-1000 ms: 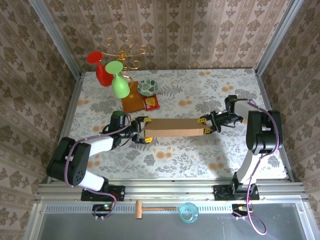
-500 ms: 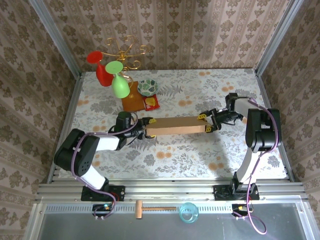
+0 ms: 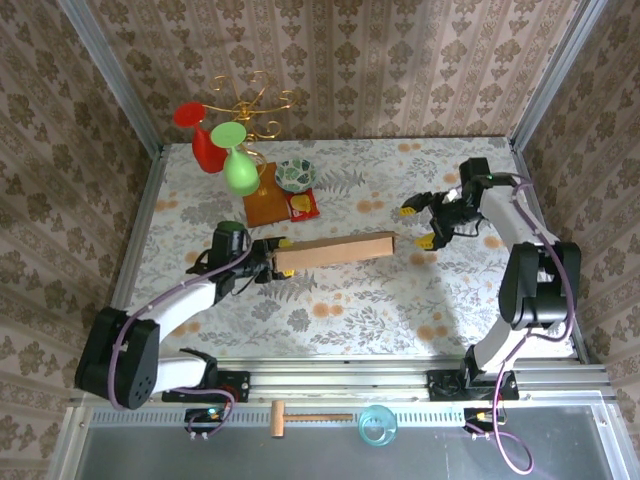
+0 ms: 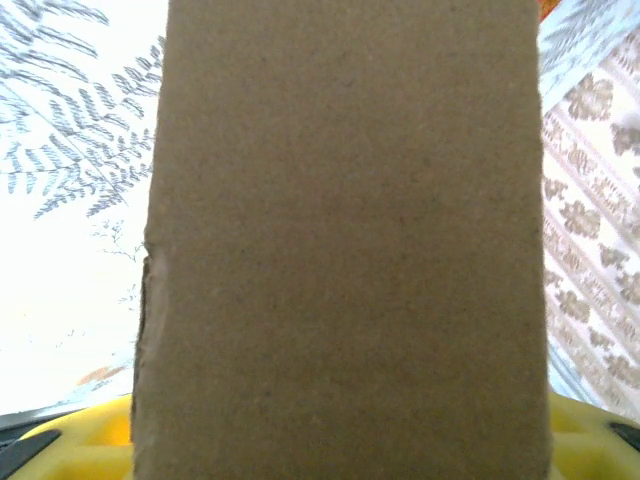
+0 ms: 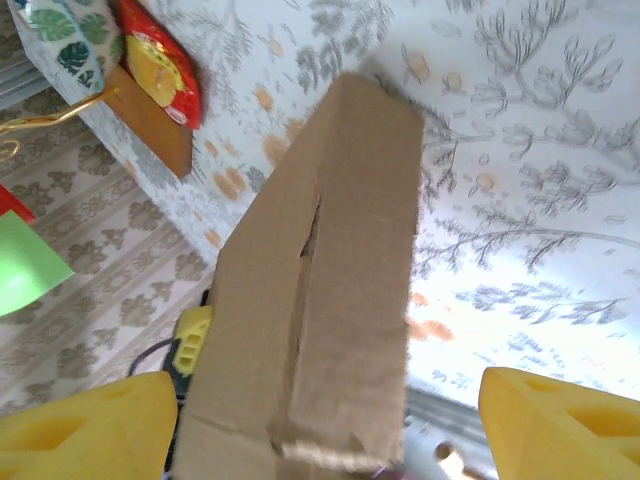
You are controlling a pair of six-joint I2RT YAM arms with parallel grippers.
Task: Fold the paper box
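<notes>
Paper box (image 3: 335, 250): plain brown cardboard, long narrow form, over centre of surface (image 3: 350, 310). Left end clamped in left fingers (image 3: 282, 243). Right fingers (image 3: 410, 210) spread wide, empty, just beyond right end.

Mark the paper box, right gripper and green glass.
paper box (image 3: 335, 250): top view, middle of its upper face.
right gripper (image 3: 417, 226): top view, midway between its open yellow fingertips.
green glass (image 3: 239, 172): top view, on its bowl.

Lab booth: wallpaper panels (image 3: 400, 60), aluminium frame (image 3: 114, 75).
</notes>
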